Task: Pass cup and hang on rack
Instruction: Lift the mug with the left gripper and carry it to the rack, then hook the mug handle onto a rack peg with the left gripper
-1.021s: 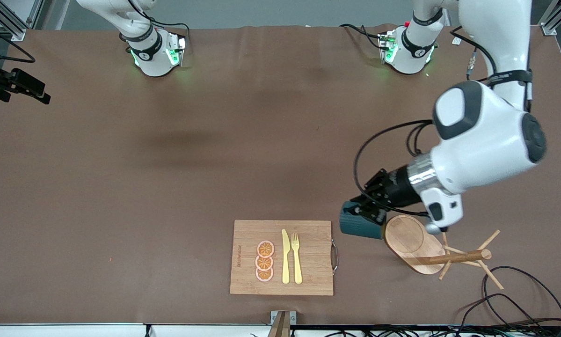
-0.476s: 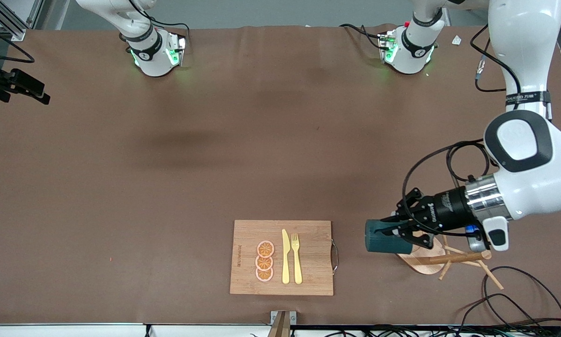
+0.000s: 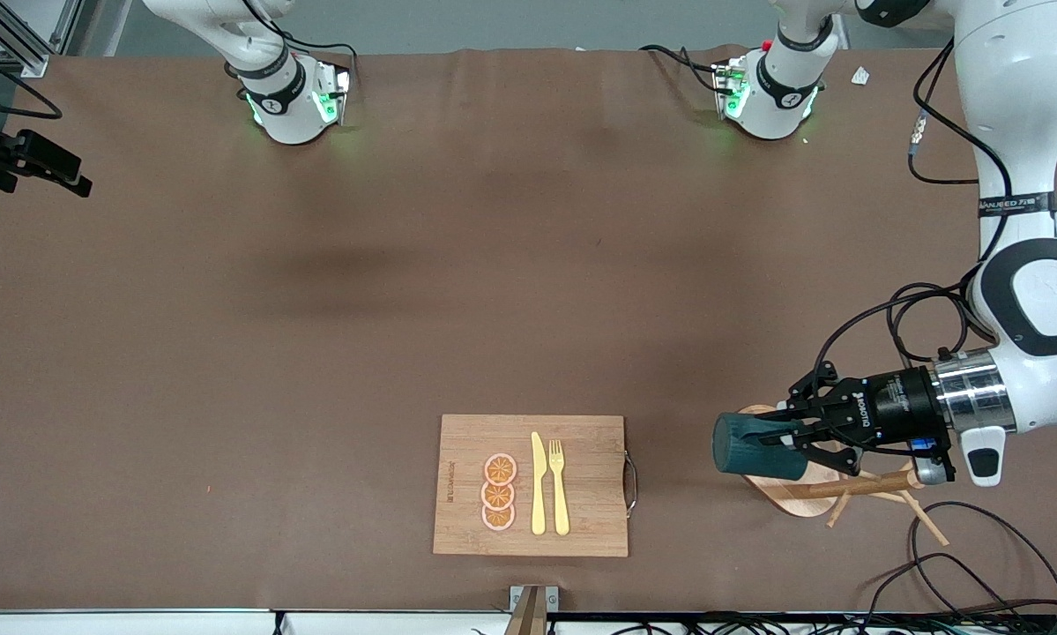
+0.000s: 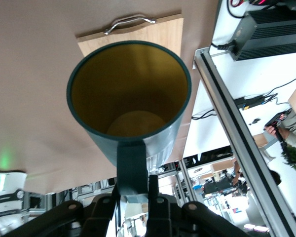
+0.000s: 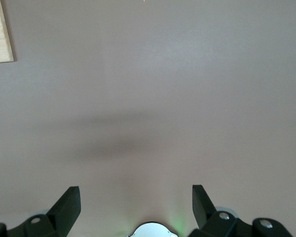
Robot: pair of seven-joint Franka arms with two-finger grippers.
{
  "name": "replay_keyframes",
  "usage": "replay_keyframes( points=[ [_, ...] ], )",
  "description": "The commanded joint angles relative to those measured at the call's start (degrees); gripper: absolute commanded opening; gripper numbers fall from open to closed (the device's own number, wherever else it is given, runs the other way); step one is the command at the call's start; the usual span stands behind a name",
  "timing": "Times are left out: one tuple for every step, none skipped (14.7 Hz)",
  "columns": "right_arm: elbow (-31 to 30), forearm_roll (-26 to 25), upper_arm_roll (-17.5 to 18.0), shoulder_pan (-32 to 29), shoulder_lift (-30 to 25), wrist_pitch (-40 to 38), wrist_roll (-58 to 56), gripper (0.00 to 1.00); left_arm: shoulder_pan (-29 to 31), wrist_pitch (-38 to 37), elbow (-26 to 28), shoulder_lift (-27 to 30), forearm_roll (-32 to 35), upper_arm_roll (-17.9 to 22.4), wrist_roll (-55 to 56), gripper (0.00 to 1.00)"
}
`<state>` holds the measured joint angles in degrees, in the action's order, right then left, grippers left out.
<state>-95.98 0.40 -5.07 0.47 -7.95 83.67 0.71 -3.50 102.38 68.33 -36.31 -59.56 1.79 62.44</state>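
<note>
Nearest the front camera I see the bamboo cutting board (image 3: 531, 485) carrying 3 orange slices (image 3: 499, 492), a yellow knife (image 3: 538, 483) and a yellow fork (image 3: 559, 486), its metal handle (image 3: 631, 481) facing the left arm's end of the table. Toward that end, at about the same depth, the wooden mug rack (image 3: 832, 484) stands upright, oval base flat and thin pegs splayed; black cables (image 3: 978, 564) loop on the table just nearer the camera.

Over the rack's base I have the left gripper (image 3: 797, 438) holding the dark teal cup (image 3: 751, 448) sideways in the air, bottom pointing toward the cutting board. In the left wrist view the 2 fingers (image 4: 153, 190) pinch the cup's handle (image 4: 132, 168), and I look straight into its yellow-orange inside (image 4: 130, 96).

The right gripper (image 5: 136, 200) waits high over bare brown table, jaws spread wide with nothing between them.
</note>
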Motion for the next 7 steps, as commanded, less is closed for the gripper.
replay_keyframes(
  points=[
    [-1.76,-0.04,-0.12,-0.82,-1.63,0.09,0.52,1.0,1.65,-2.97,0.23,-0.25,-1.7,-0.39,-3.89,0.01],
    [-1.76,-0.04,-0.2,-0.9,-1.63,0.18,0.52,1.0,2.18,-4.02,0.23,-1.04,-2.83,-0.39,-4.87,0.01],
    [-1.76,-0.04,-0.2,-0.9,-1.63,0.18,0.52,1.0,2.71,-5.6,0.23,-1.57,-3.88,-0.39,-5.57,0.01],
    [-1.76,-0.04,-0.2,-0.9,-1.63,0.26,0.52,1.0,3.67,-6.75,0.23,-1.83,-4.24,-0.39,-6.71,0.01],
    [-1.76,-0.04,-0.2,-0.99,-1.63,0.44,0.52,1.0,4.46,-7.63,0.23,-2.18,-4.42,-0.39,-7.76,0.01],
    [-1.76,-0.04,-0.2,-0.99,-1.54,0.61,0.61,1.0,5.17,-8.86,0.23,-2.62,-5.47,-0.39,-8.91,0.01],
    [-1.76,-0.04,-0.12,-0.99,-1.54,0.79,0.61,1.0,5.87,-9.82,0.23,-3.06,-7.04,-0.39,-9.87,0.01]
  ],
)
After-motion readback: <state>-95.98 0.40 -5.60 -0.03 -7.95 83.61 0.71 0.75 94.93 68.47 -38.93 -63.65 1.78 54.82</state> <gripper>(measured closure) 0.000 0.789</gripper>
